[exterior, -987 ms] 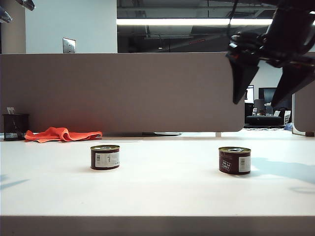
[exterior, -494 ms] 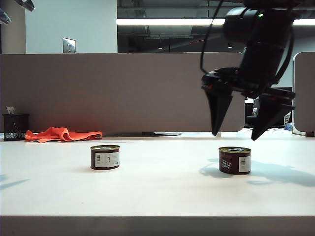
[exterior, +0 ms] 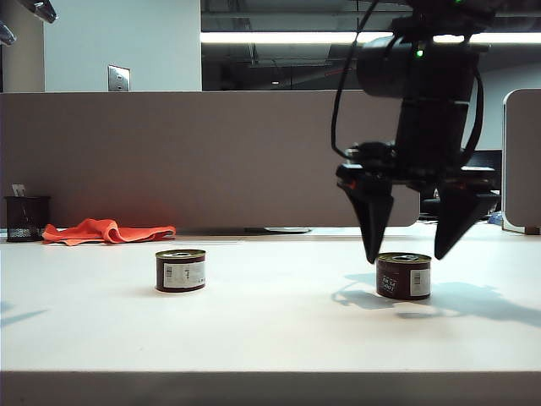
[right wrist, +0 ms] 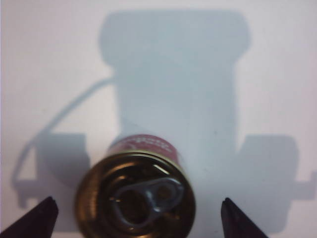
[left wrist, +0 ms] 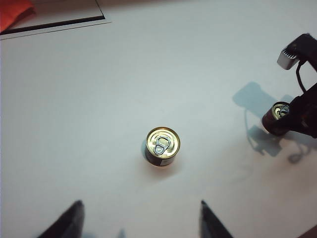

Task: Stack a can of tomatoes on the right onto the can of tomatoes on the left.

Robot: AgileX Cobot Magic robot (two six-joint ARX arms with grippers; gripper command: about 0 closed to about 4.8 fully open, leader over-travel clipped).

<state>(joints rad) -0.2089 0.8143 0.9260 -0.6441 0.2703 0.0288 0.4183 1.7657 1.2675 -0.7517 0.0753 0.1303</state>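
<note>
Two short dark cans of tomatoes with gold pull-tab lids stand upright on the white table [exterior: 279, 330]. The left can [exterior: 180, 270] also shows from high above in the left wrist view [left wrist: 162, 145]. My left gripper [left wrist: 141, 203] hangs open far above it, holding nothing. My right gripper [exterior: 405, 254] is open just over the right can [exterior: 403, 275], one finger on each side of its rim. In the right wrist view that can [right wrist: 136, 193] sits between the spread tips of the right gripper [right wrist: 138, 201], with clear gaps on both sides.
A grey partition [exterior: 211, 156] runs along the back of the table. An orange cloth [exterior: 106, 230] and a black mesh cup [exterior: 25, 218] lie at the back left. A flat dark-edged board [left wrist: 54, 20] lies beyond the left can.
My right arm came down and leftward from the upper right until its open fingers straddle the top of the right can. Both cans and the left gripper stayed put.
</note>
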